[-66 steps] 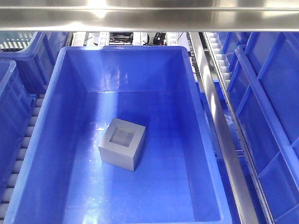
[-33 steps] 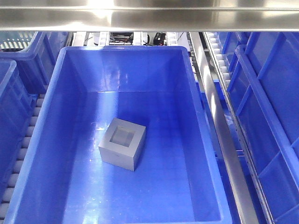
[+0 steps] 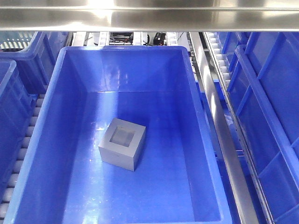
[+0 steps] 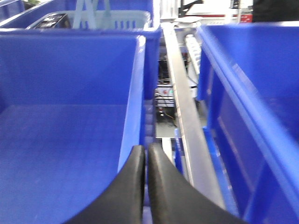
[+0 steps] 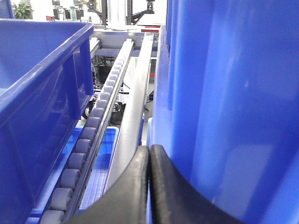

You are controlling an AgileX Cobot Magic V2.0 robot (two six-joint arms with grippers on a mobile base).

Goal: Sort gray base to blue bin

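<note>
The gray base (image 3: 122,143), a matte gray cube with its square recess facing up, lies on the floor of the blue bin (image 3: 65,65) in the front view, a little left of middle. No gripper shows in the front view. In the left wrist view my left gripper (image 4: 146,151) is shut and empty, over the gap between a blue tub's wall (image 4: 135,88) and a metal rail (image 4: 180,102). In the right wrist view my right gripper (image 5: 150,150) is shut and empty, beside a blue tub wall (image 5: 224,102).
More blue tubs stand to the left (image 3: 9,107) and right (image 3: 271,102) of the bin. Roller tracks (image 3: 23,149) and a steel rail (image 3: 219,126) run between them. A steel bar (image 3: 149,18) crosses the top. A pale mesh basket (image 4: 107,18) sits at the back left.
</note>
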